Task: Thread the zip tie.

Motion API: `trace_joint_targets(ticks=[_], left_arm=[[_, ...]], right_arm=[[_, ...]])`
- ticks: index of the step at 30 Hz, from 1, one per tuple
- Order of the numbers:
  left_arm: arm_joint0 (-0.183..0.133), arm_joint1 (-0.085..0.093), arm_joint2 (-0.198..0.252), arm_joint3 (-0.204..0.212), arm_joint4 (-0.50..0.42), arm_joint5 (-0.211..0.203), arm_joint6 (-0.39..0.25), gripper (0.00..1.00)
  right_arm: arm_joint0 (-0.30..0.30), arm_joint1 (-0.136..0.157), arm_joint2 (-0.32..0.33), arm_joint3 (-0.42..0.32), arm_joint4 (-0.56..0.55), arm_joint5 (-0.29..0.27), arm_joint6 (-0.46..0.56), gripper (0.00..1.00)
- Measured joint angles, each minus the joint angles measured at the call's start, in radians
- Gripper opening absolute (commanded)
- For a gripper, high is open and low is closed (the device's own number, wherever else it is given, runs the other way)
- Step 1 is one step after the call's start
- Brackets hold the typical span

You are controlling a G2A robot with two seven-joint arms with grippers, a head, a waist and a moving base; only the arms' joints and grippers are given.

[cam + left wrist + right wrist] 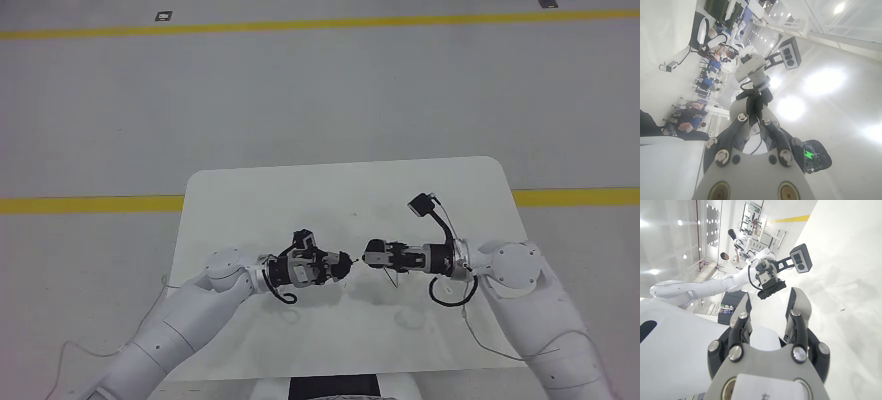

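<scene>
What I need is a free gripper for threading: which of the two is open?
The right gripper: its fingers stand wide apart, while the left gripper is shut.

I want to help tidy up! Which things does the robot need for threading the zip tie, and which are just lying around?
For the job:
left pincer, shut
right pincer, open
thin dark strand under the right pincer, maybe the zip tie, too thin to be sure

Just lying about:
small dark speck on the table
</scene>
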State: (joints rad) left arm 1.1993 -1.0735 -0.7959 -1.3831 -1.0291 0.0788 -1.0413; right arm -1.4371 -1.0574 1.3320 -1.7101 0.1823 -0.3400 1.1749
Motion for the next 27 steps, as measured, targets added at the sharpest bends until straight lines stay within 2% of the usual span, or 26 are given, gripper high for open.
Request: trace_joint_targets(ticks=[10, 17, 21, 27], left_arm=[[0.006, -0.001, -0.005, -0.004, -0.008, 0.012, -0.019, 0.00], [0.002, -0.007, 0.002, 0.017, -0.073, 0.077, -0.073, 0.00], [-0.002, -0.009, 0.006, 0.027, -0.090, 0.116, -0.067, 0.00], [-0.005, -0.009, 0.007, 0.028, -0.083, 0.120, -0.062, 0.00]], right_arm=[[-0.004, 0.003, 0.003, 0.003, -0.004, 0.000, -0.007, 1.00], [-0.005, 0.005, 0.003, 0.001, -0.033, 0.000, -0.032, 1.00], [-0.009, 0.005, 0.004, -0.009, -0.057, 0.000, -0.060, 1.00], [-0.010, 0.005, 0.005, -0.009, -0.059, 0.000, -0.062, 1.00]])
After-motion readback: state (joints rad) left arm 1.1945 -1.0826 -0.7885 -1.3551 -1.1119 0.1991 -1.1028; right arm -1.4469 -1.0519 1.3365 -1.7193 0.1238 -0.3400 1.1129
